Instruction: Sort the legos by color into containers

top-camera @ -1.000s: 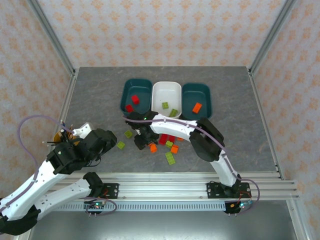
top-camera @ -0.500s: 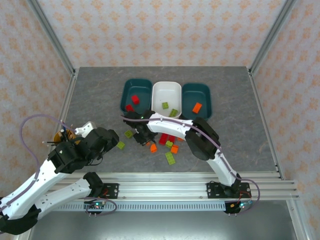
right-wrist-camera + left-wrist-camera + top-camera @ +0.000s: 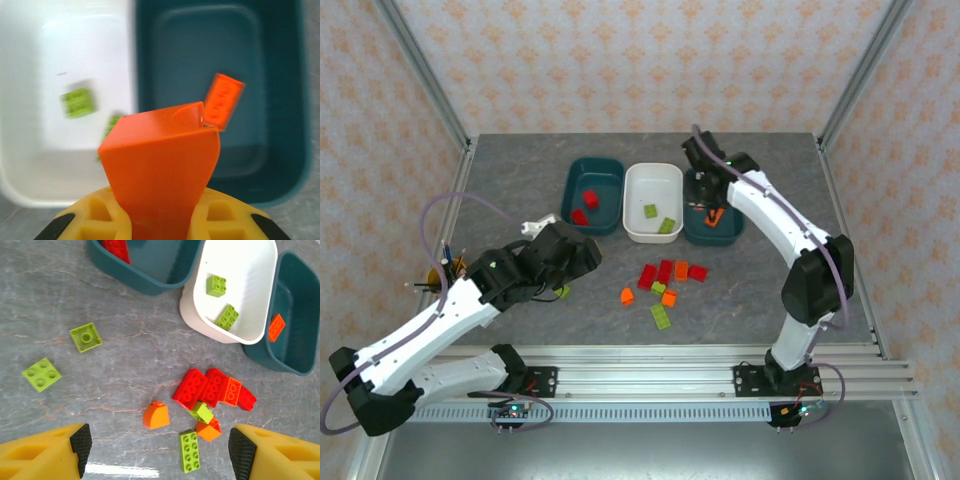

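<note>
My right gripper point(image 3: 162, 216) is shut on an orange brick point(image 3: 160, 165) and hangs over the left part of the right teal tub point(image 3: 270, 150), beside the white tub point(image 3: 30, 150). One orange brick point(image 3: 224, 101) lies in that teal tub and two green ones point(image 3: 78, 102) in the white tub. My left gripper point(image 3: 160, 450) stands open to the left of the loose pile: an orange curved brick point(image 3: 156, 415), red bricks point(image 3: 190, 388), a long green brick point(image 3: 189, 451). Two green bricks point(image 3: 85, 337) lie apart to the left. Red bricks point(image 3: 590, 199) sit in the left teal tub point(image 3: 595, 172).
A cup of pens point(image 3: 448, 270) stands at the left, partly behind my left arm. An aluminium rail point(image 3: 720, 355) runs along the table's near edge. Metal frame posts point(image 3: 425, 85) rise at the back corners. Open grey tabletop lies right of the pile.
My right arm has swung from the pile up to the right teal tub, carrying an orange brick. My left arm has moved right and forward, over the area left of the pile.
</note>
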